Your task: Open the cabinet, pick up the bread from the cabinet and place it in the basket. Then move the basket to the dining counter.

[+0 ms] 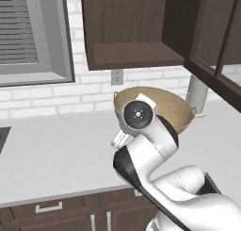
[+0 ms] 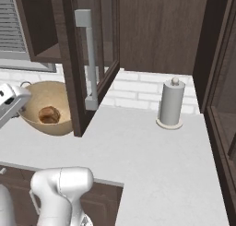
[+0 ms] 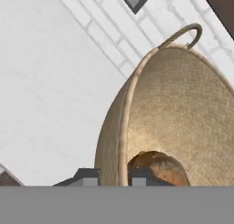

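Observation:
The tan woven basket point(image 1: 176, 110) point(image 2: 39, 96) point(image 3: 183, 113) stands on the grey worktop under the open cabinet point(image 1: 132, 22). The golden-brown bread point(image 2: 49, 114) point(image 3: 160, 166) lies at the basket's bottom. My gripper point(image 3: 114, 176) sits at the basket's near-left rim, with one finger outside the wall and the other inside, shut on the rim. The cabinet's glass door point(image 2: 69, 59) with its silver bar handle point(image 2: 91, 59) hangs open beside the basket, and the cabinet's shelf point(image 1: 136, 53) is bare.
A paper towel roll point(image 2: 171, 103) point(image 1: 197, 95) stands at the back right of the worktop. Another cabinet door point(image 1: 216, 41) on the right is shut. A window point(image 1: 33, 32) and a wall outlet point(image 1: 116, 77) are behind, with low drawers point(image 1: 47, 207) below.

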